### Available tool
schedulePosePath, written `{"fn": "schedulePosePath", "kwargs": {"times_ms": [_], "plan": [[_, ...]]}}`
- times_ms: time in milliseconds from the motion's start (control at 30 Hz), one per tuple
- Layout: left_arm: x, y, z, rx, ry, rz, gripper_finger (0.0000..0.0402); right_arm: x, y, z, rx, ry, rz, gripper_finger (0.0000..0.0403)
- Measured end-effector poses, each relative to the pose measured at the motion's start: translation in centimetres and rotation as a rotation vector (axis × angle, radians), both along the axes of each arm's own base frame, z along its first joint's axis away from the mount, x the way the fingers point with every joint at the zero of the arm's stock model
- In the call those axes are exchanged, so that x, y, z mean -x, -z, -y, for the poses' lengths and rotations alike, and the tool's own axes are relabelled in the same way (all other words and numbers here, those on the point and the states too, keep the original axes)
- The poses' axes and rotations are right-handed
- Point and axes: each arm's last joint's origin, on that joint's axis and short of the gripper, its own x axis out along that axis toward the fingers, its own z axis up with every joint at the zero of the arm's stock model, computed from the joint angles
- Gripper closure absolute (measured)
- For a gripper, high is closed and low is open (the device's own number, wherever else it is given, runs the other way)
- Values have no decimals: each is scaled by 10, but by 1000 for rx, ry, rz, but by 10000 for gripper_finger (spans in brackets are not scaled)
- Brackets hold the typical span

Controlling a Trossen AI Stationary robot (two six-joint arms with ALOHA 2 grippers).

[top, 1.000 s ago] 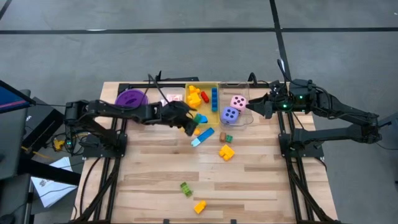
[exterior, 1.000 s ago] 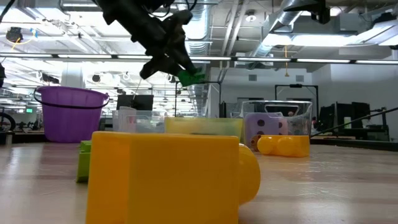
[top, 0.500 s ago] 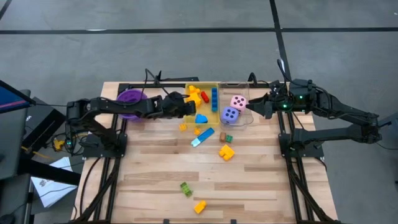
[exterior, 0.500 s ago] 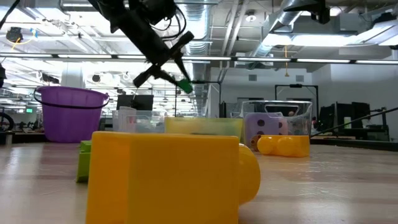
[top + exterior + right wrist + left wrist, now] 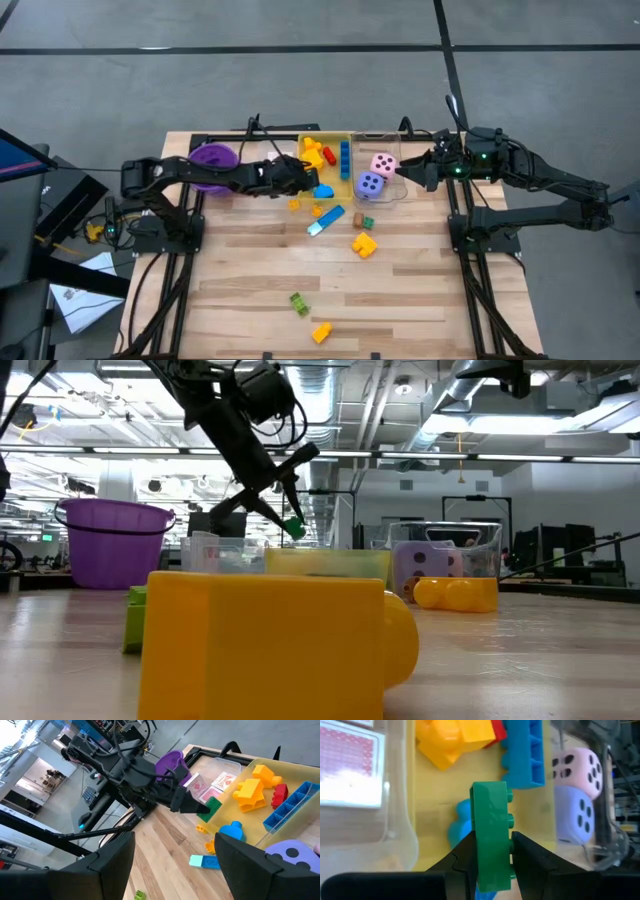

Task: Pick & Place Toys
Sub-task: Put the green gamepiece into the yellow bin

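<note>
Green block (image 5: pixel 492 837) pinched between left gripper (image 5: pixel 492 851) fingers, above the yellow bin's (image 5: pixel 304 186) near-left edge. Early release risks a rim bounce onto the table. Right gripper (image 5: pixel 403 171) idles half-open, empty, beside the clear bin (image 5: pixel 391 195).

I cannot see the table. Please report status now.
Left gripper shut on green block, above yellow bin. Right gripper open, waiting beside clear bin. Nothing in the way.

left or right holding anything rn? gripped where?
The left gripper holds a green building block, pinched across its lower half, over the yellow bin. The right gripper is open and empty beside the clear bin.
</note>
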Motion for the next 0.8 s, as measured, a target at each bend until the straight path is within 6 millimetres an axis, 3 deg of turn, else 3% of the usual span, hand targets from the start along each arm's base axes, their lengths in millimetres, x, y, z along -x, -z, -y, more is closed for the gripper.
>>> {"fn": "schedulePosePath", "kwargs": {"times_ms": [800], "plan": [[8,6,-9,8,-20,-88,307,1,2,0,-4,-1,-26,137]]}}
